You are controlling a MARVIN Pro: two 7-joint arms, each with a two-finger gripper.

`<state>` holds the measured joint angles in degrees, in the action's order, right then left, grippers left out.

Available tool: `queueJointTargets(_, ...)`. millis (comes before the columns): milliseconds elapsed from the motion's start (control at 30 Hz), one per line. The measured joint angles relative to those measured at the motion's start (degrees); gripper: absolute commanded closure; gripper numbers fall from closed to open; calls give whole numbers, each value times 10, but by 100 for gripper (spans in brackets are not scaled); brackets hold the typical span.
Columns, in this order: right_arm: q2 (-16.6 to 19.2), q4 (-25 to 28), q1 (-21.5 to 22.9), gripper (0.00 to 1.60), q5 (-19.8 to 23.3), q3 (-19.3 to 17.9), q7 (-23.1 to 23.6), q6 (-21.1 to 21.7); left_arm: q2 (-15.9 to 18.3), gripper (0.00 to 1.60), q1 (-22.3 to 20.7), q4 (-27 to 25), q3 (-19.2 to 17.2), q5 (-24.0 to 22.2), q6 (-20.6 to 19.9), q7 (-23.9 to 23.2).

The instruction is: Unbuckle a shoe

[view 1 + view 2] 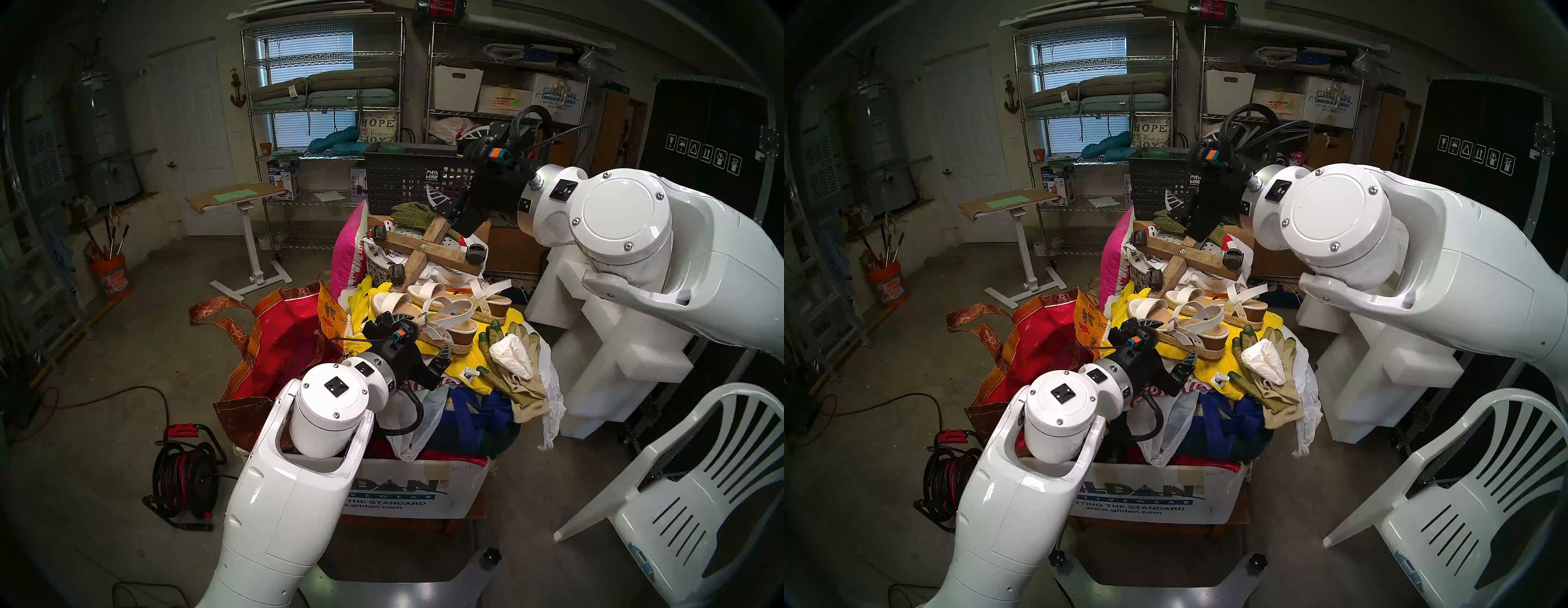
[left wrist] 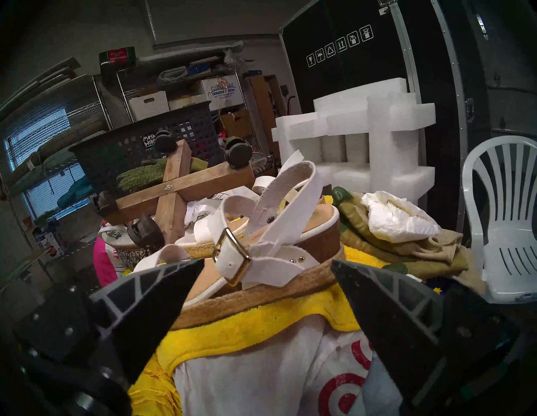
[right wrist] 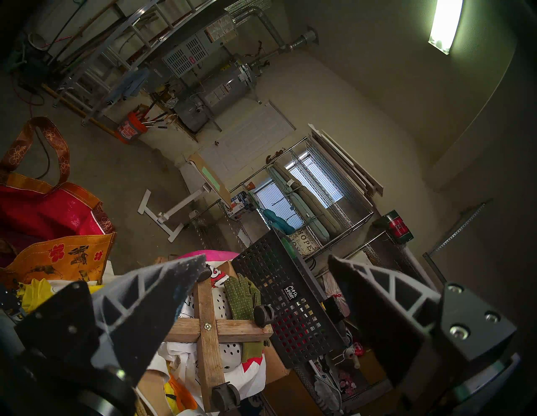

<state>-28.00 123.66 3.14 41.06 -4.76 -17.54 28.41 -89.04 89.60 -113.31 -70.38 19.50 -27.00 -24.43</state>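
The near sandal [image 2: 261, 255] lies on a yellow towel [image 2: 261, 316] atop the heaped box, directly ahead of the left gripper [image 2: 264, 267], whose 2 fingers stand spread and empty on either side of the gold buckle [image 2: 232, 258]. The sole's long axis runs crosswise to the gripper's approach. The left arm is clearly nearer; the right gripper [image 3: 266, 268] hangs unclenched and empty over the wooden caster cross [image 3: 207, 328], well apart. White straps, tan footbed, jute-and-cork sole; the ankle strap appears threaded through the buckle.
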Motion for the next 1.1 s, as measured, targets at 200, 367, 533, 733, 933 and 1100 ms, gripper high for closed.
queueJointTargets(200, 0, 0, 0, 0, 0, 0, 0, 0, -3, 0, -12, -4, 15, -4, -18, 16)
queueJointTargets(367, 0, 0, 0, 0, 0, 0, 0, 0, -5, 0, -20, -3, 23, 0, -28, 30)
queueJointTargets(533, 0, 0, 0, 0, 0, 0, 0, 0, -7, 0, -26, 4, 26, 9, -33, 39)
queueJointTargets(733, 0, 0, 0, 0, 0, 0, 0, 0, -10, 0, -35, 20, 27, 15, -33, 47)
queueJointTargets(933, 0, 0, 0, 0, 0, 0, 0, 0, -13, 0, -44, 27, 30, 10, -36, 52)
queueJointTargets(1100, 0, 0, 0, 0, 0, 0, 0, 0, -17, 49, -53, 31, 32, 2, -51, 52)
